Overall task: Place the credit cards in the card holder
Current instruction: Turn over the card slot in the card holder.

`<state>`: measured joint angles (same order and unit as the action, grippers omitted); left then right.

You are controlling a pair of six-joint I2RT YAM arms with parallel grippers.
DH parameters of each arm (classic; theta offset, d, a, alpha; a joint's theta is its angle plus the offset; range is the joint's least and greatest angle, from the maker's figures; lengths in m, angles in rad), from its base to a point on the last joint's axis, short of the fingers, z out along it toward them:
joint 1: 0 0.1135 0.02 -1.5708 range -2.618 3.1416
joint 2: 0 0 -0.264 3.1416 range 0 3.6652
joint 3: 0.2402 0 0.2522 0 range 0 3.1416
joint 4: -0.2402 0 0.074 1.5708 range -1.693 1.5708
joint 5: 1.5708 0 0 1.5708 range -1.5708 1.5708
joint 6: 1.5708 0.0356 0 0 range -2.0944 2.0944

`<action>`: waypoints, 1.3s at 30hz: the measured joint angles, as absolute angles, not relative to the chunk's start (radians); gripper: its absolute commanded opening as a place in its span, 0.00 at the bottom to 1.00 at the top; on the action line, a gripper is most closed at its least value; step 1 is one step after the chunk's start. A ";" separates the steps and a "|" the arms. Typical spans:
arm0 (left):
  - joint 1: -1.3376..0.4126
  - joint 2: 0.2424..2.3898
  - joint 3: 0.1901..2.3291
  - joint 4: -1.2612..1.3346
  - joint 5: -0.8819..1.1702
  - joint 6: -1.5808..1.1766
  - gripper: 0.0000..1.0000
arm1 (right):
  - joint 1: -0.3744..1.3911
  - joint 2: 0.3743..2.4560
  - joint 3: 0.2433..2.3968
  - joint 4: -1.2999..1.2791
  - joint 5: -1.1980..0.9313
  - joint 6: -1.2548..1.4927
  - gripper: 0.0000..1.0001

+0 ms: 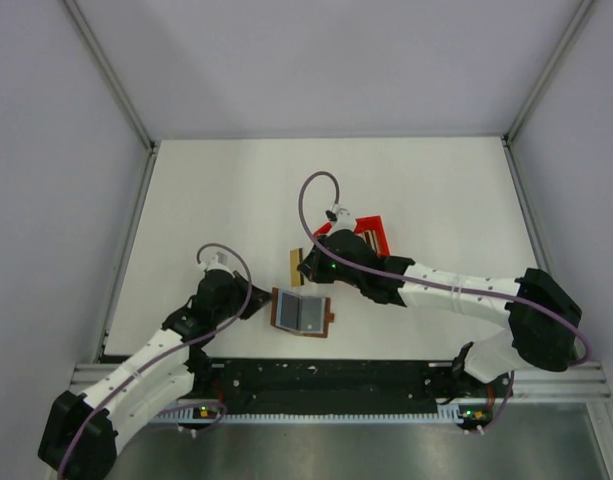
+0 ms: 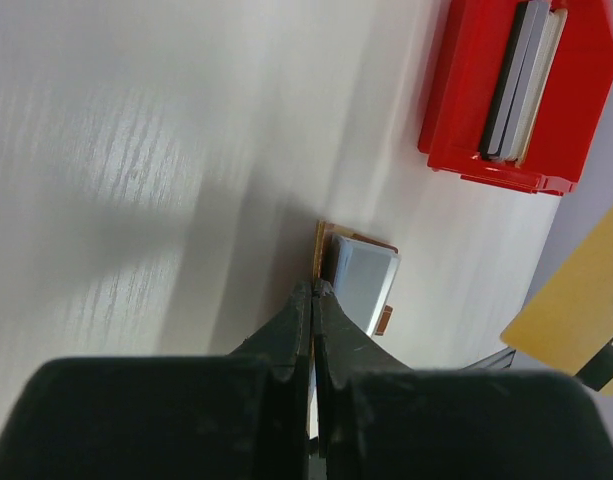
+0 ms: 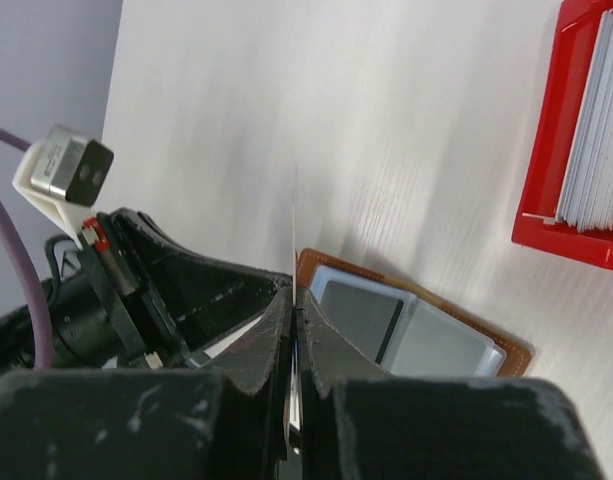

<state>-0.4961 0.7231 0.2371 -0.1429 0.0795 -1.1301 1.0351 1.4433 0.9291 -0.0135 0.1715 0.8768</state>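
The brown card holder lies open on the table, grey pockets up, with a dark card showing in one pocket. My left gripper is shut on its left edge; a thin brown strip sits between the fingertips, with the card holder just beyond. My right gripper hovers just above and behind the card holder, shut on a tan-gold credit card held edge-on. This card also shows at the right of the left wrist view. More credit cards stand in a red bin.
The red plastic bin sits behind and to the right of the card holder, under the right arm's forearm, with several cards upright in it. White table stretches to the walls at the back and sides.
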 measured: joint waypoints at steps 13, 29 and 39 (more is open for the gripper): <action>-0.554 0.677 0.190 -0.104 0.036 -1.213 0.00 | 1.102 1.442 0.923 -0.011 0.334 0.949 0.00; -0.583 0.638 0.188 -0.096 0.002 -1.229 0.00 | 1.221 1.509 0.992 -0.123 0.446 0.972 0.00; -0.589 0.615 0.176 -0.090 0.015 -1.228 0.00 | 1.222 1.566 1.005 -0.127 0.421 0.973 0.00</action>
